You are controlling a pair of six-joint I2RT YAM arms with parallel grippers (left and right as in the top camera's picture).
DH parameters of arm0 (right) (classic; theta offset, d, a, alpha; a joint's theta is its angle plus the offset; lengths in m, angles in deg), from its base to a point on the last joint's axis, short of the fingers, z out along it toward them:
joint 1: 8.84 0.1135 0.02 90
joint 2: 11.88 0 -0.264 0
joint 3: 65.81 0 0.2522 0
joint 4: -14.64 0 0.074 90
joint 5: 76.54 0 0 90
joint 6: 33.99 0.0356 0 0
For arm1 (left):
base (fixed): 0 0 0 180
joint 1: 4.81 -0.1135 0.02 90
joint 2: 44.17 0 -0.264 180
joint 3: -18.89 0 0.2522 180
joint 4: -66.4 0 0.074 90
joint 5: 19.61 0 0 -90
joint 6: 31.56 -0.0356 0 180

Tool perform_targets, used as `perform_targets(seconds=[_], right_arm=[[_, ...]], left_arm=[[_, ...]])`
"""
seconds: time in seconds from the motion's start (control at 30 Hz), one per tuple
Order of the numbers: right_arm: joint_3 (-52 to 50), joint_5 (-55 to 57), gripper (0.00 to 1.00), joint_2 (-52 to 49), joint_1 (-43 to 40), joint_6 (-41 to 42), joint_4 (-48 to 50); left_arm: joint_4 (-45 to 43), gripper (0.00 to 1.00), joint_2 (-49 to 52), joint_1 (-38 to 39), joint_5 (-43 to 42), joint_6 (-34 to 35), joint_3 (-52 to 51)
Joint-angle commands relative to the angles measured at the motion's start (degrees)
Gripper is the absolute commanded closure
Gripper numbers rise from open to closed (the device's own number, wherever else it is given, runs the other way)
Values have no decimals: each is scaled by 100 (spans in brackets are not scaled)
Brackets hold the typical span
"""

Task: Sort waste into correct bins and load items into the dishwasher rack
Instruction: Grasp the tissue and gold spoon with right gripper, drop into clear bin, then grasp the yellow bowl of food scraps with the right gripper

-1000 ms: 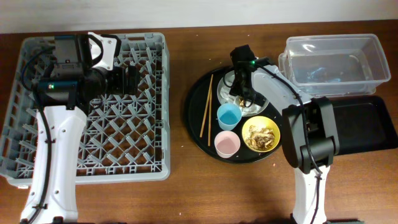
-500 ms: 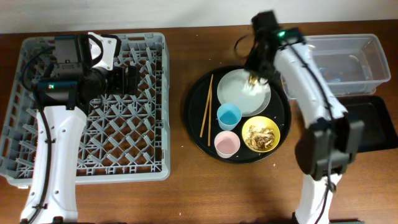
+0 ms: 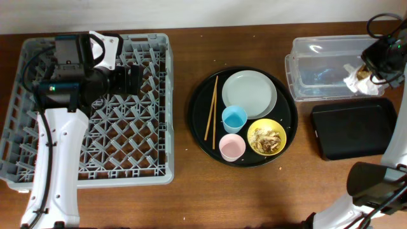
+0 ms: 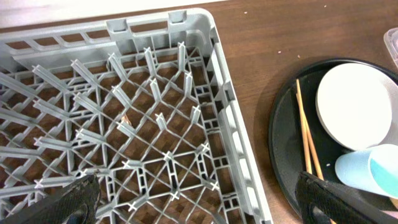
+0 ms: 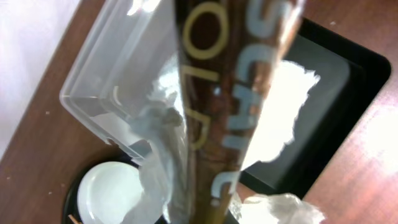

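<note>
My right gripper (image 3: pixel 365 70) hangs over the right end of the clear tub (image 3: pixel 337 60), shut on a shiny gold-brown wrapper (image 5: pixel 230 93) and crumpled white napkins (image 3: pixel 353 79). The wrapper runs down the middle of the right wrist view and hides the fingers. The flat black tray (image 3: pixel 356 130) lies just in front of the tub. The pale plate (image 3: pixel 249 93), blue cup (image 3: pixel 234 118), pink cup (image 3: pixel 232 147), yellow bowl (image 3: pixel 267 137) with food scraps and chopsticks (image 3: pixel 210 108) sit on the round black tray (image 3: pixel 198 121). My left gripper (image 3: pixel 130 79) stands open above the grey rack (image 3: pixel 152 159).
In the left wrist view the rack's right wall (image 4: pixel 233 143) runs beside bare brown table, with the round tray's rim (image 4: pixel 280 155), the chopsticks (image 4: pixel 305 137) and the plate (image 4: pixel 354 106) just to the right. Something small and bluish lies inside the tub.
My right gripper shut on the napkins and wrapper at the plate, lifted them and swung right to above the tub. The plate now lies bare. The left arm has not moved.
</note>
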Motion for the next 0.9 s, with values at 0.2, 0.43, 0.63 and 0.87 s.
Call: perform_targets(seconds=[0.2,0.43,0.63,0.87], right_arm=[[63,369,96,-1751,181,715,2780],[299,48,2,-1779,199,-337,2907],[1132,-1311,3,-704,1012,-2162,533],[505,-595,16,-691,2524,-2216,-1276]], left_arm=[[-144,1,42,-20,-7,-92,118],[-149,1,42,-20,-7,-92,118],[-153,1,42,-20,-7,-92,120],[68,1,42,-20,-7,-92,118]])
